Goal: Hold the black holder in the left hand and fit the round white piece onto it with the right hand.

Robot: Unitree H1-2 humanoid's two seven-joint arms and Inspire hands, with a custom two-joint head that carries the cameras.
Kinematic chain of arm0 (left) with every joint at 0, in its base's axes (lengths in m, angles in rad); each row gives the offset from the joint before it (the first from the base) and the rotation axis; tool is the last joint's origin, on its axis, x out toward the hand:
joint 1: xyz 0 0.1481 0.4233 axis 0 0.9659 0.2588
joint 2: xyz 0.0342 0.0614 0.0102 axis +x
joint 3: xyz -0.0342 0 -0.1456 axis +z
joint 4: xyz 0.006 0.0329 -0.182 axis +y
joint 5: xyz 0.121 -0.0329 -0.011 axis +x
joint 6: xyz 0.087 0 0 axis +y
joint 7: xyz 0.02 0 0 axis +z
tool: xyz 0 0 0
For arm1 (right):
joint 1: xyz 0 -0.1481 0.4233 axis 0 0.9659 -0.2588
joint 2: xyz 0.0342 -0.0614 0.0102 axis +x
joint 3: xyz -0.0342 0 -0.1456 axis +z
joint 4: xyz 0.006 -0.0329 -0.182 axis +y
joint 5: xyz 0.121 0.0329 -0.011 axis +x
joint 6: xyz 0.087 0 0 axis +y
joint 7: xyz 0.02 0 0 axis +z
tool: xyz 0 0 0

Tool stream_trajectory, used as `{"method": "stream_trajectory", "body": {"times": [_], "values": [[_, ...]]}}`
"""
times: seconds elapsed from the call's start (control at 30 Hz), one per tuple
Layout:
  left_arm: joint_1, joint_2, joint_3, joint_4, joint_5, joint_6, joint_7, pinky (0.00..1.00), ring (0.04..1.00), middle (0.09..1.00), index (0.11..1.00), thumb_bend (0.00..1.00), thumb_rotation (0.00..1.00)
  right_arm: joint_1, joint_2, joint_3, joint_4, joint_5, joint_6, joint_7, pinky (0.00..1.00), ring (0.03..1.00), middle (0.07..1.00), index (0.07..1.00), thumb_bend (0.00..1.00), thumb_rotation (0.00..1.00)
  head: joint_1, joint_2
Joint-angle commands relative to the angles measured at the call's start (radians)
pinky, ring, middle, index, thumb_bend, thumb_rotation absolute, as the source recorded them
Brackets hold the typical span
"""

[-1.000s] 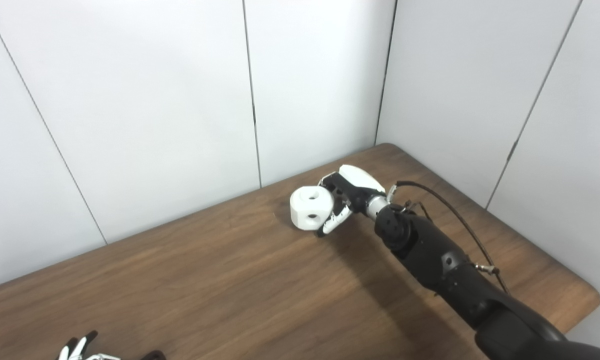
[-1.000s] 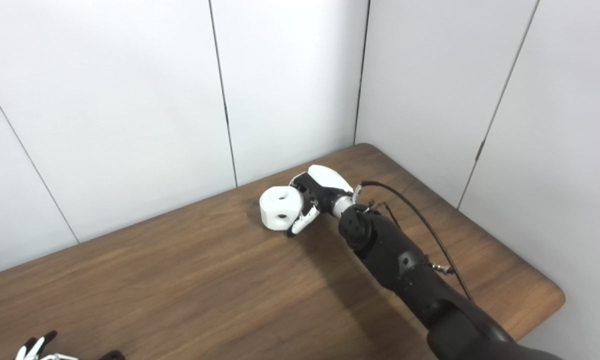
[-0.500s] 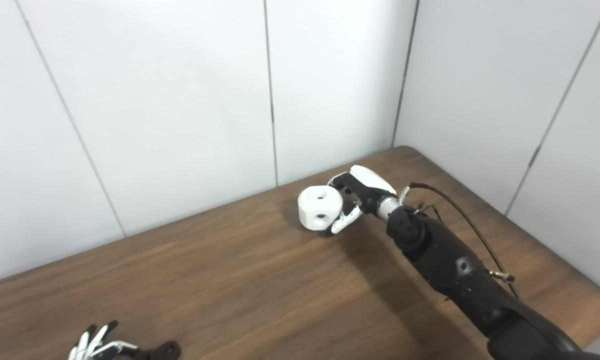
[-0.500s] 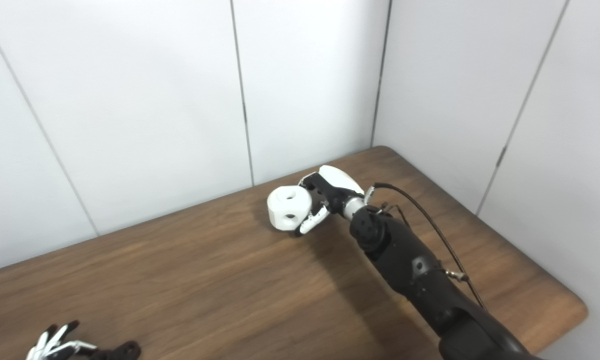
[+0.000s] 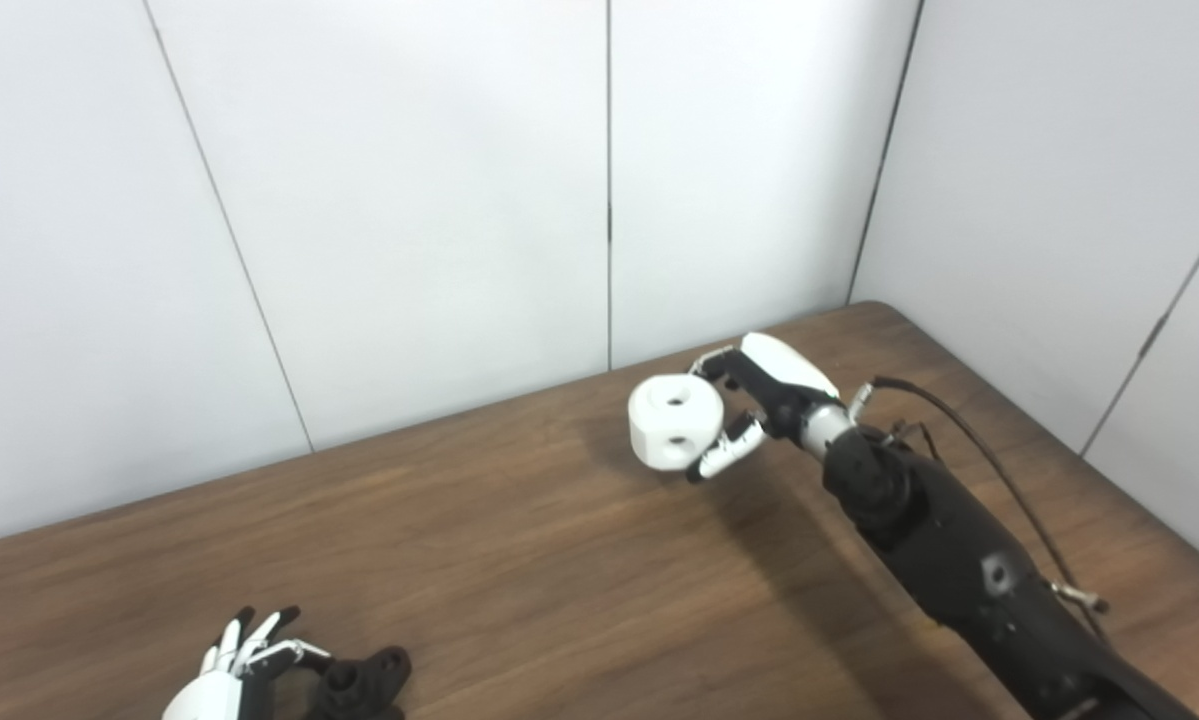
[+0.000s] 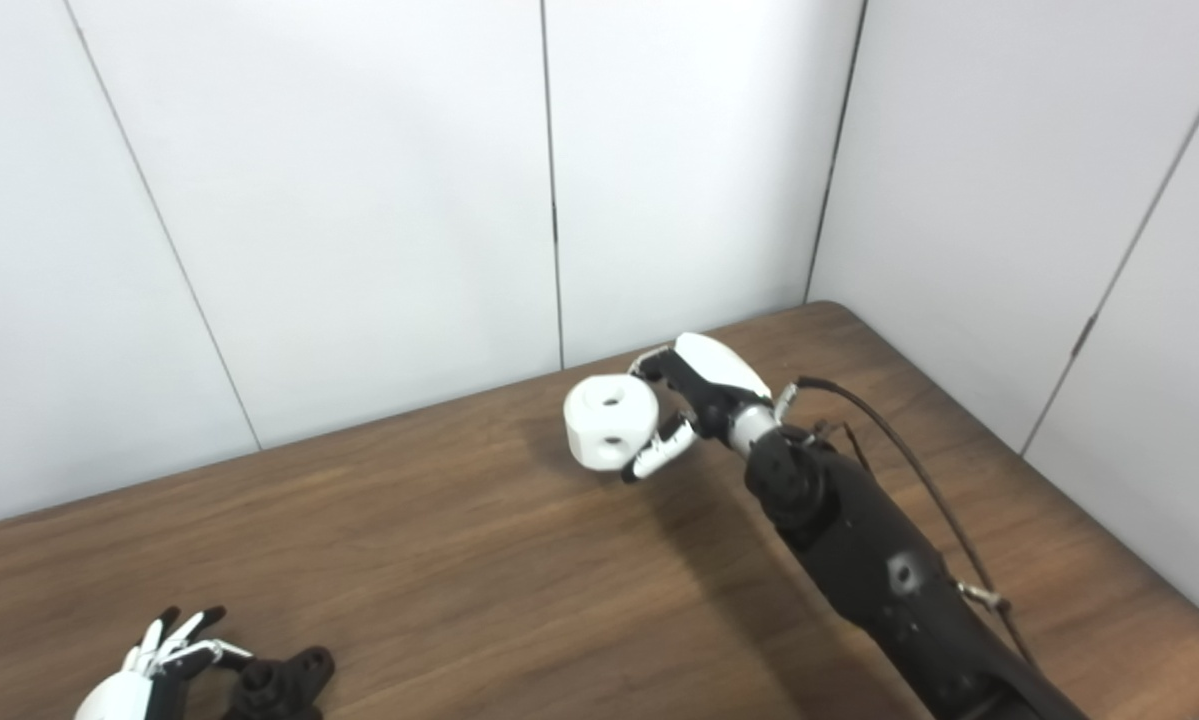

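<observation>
White wall panels back your brown wooden table [image 5: 519, 560]; your right hand [image 5: 759, 405] pinches the round white piece [image 5: 675, 421] at the far side, one hole facing up and one toward you; your left hand [image 6: 144, 672], fingers spread, holds the black holder [image 6: 279, 683] between thumb and index finger at the near edge, its long axis running left to right.

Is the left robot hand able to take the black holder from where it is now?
It doesn't need to. The left robot hand already has the holder between its thumb and index finger.
</observation>
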Motion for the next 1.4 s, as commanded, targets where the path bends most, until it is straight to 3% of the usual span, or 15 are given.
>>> {"method": "stream_trajectory", "body": {"times": [0.0, 0.1, 0.47, 0.53, 1.0, 1.37], "values": [[0.028, -0.006, -0.025, 0.026, 0.015, 0.025, -0.02, 1.0, 1.0, 0.891, 0.481, 0.52, 0.04, -0.035, -0.002, -0.016, -0.07, 0.016, 0.001, 0.009, 0.8, 0.839, 0.809, 0.481, 0.5, 0.14, 0.01, 0.005], [0.021, -0.009, -0.035, 0.036, 0.028, 0.033, -0.017, 1.0, 0.996, 0.888, 0.481, 0.52, 0.04, -0.026, 0.0, -0.005, -0.095, -0.004, -0.012, 0.011, 0.77, 0.801, 0.792, 0.48, 0.5, 0.14, 0.043, 0.014], [0.0, -0.037, -0.066, 0.073, 0.045, 0.059, 0.006, 1.0, 0.995, 0.884, 0.48, 0.52, 0.05, -0.002, 0.024, 0.01, -0.149, -0.007, -0.057, 0.019, 0.89, 0.886, 0.79, 0.479, 0.5, 0.14, 0.134, 0.043], [-0.005, -0.041, -0.074, 0.076, 0.05, 0.062, 0.009, 1.0, 0.992, 0.883, 0.479, 0.52, 0.05, 0.002, 0.03, 0.023, -0.194, -0.021, -0.039, 0.038, 0.93, 0.893, 0.788, 0.479, 0.5, 0.14, 0.146, 0.049], [-0.051, -0.068, -0.145, 0.117, 0.076, 0.095, 0.003, 1.0, 1.0, 0.893, 0.479, 0.52, 0.05, -0.003, 0.088, 0.073, -0.346, -0.067, 0.017, 0.129, 0.93, 0.891, 0.78, 0.479, 0.5, 0.14, 0.189, 0.079], [-0.084, -0.106, -0.173, 0.196, 0.063, 0.08, 0.022, 1.0, 1.0, 0.893, 0.475, 0.52, 0.05, -0.006, 0.142, 0.093, -0.381, -0.084, 0.009, 0.155, 0.94, 0.89, 0.774, 0.478, 0.5, 0.14, 0.223, 0.095]]}}
